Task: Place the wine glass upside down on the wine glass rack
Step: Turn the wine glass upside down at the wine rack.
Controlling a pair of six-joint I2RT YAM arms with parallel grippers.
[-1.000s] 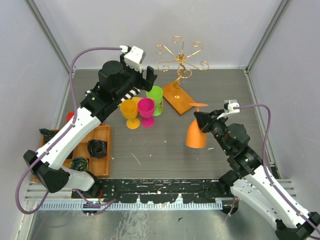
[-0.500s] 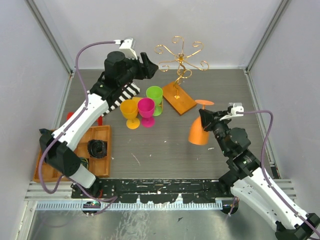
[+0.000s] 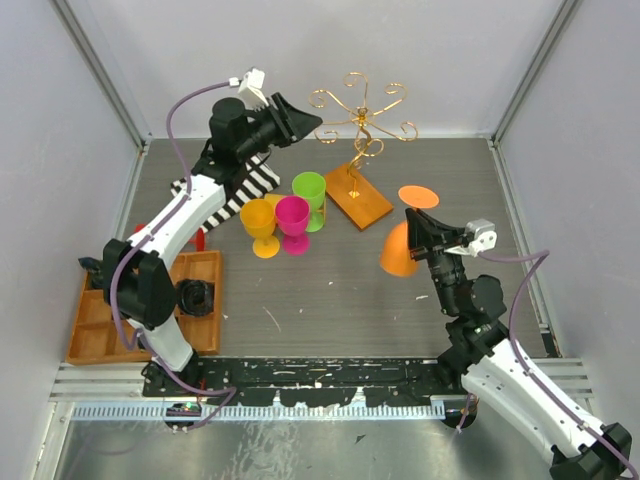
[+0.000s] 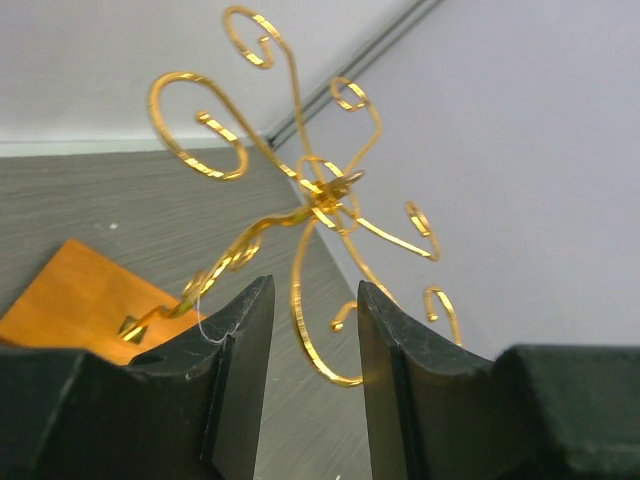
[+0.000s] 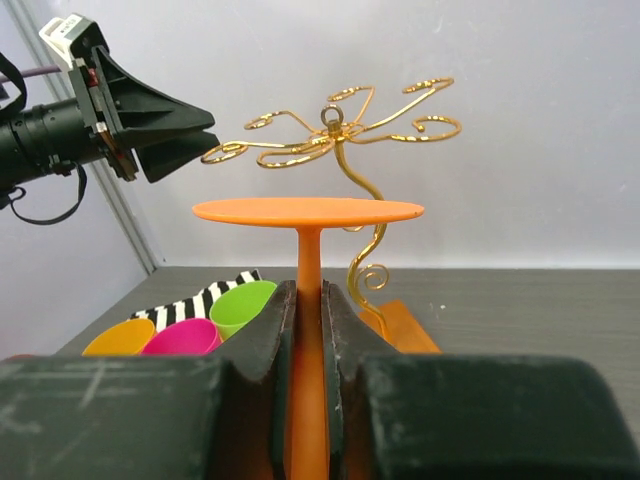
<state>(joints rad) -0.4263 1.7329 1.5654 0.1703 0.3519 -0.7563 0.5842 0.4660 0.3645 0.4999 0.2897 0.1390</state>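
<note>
The orange wine glass (image 3: 398, 255) hangs upside down, foot (image 3: 418, 196) up, in my right gripper (image 3: 415, 232), which is shut on its stem (image 5: 309, 270) to the right of the rack. The wine glass rack (image 3: 362, 115), gold wire with curled arms, stands on its orange-brown wooden base (image 3: 357, 197) at the back centre. In the right wrist view the rack (image 5: 335, 140) rises just behind the glass's foot (image 5: 308, 210). My left gripper (image 3: 310, 122) is open and held high at the rack's left arms. In the left wrist view (image 4: 312, 295) a lower wire curl (image 4: 300, 330) shows between the fingers.
A green glass (image 3: 310, 190), a pink glass (image 3: 293, 215) and a yellow-orange glass (image 3: 260, 222) stand upright left of the rack's base. A black-and-white striped cloth (image 3: 250, 185) lies behind them. A compartmented wooden tray (image 3: 100, 335) with dark items sits at the near left.
My left gripper sank a little and swung right, up to the rack's left arms. My right gripper lifted the orange glass, carried it a little right and turned it more upright, foot up.
</note>
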